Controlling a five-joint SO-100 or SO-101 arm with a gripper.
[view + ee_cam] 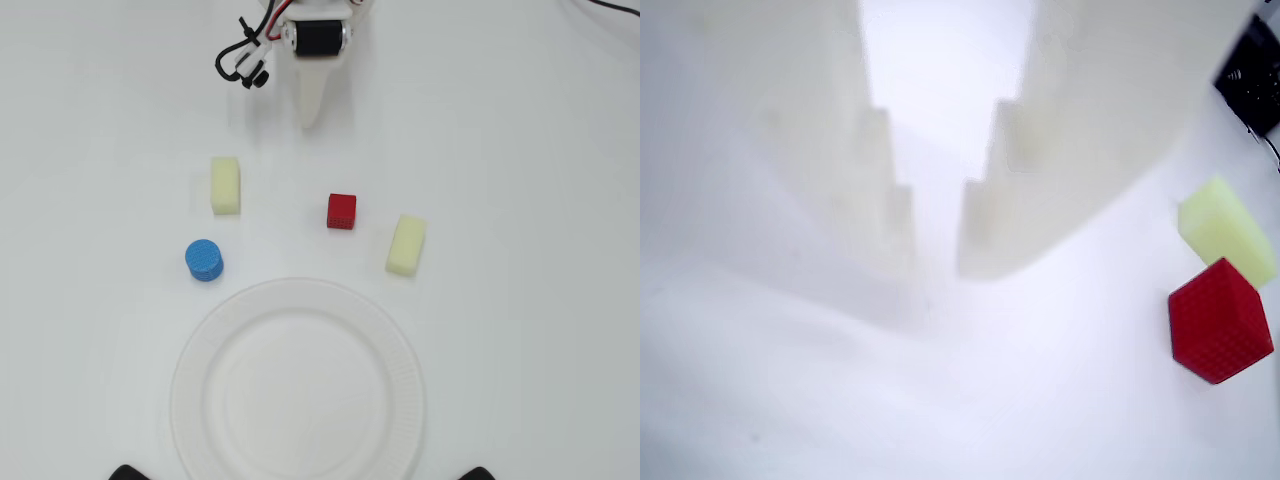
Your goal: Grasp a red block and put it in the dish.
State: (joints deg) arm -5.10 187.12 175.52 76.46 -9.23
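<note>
White and bare, the table fills the whole overhead view, so every coloured piece stands out sharply against it. Largest on it is the dish, a ribbed paper plate lying near the bottom edge of that view with nothing in it, which I take to mean the task has not really begun. Above the plate the small pieces are spread in a loose arc, well apart from one another (probably laid out that way so the fingers can reach round any one of them without nudging a neighbour). One pale yellow block lies at the left, another yellow block at the right, and a blue cylinder sits just off the plate's upper-left rim. The red block rests flat on the table between the plate and the arm, touching nothing.

At the top of the overhead view the arm is tucked back, its tool pointing down toward the blocks but well short of them. In the wrist view the tool has its two pale fingers slightly apart with only a narrow slot between them, gripping nothing, and the red block sits off to the right, outside the slot.
</note>
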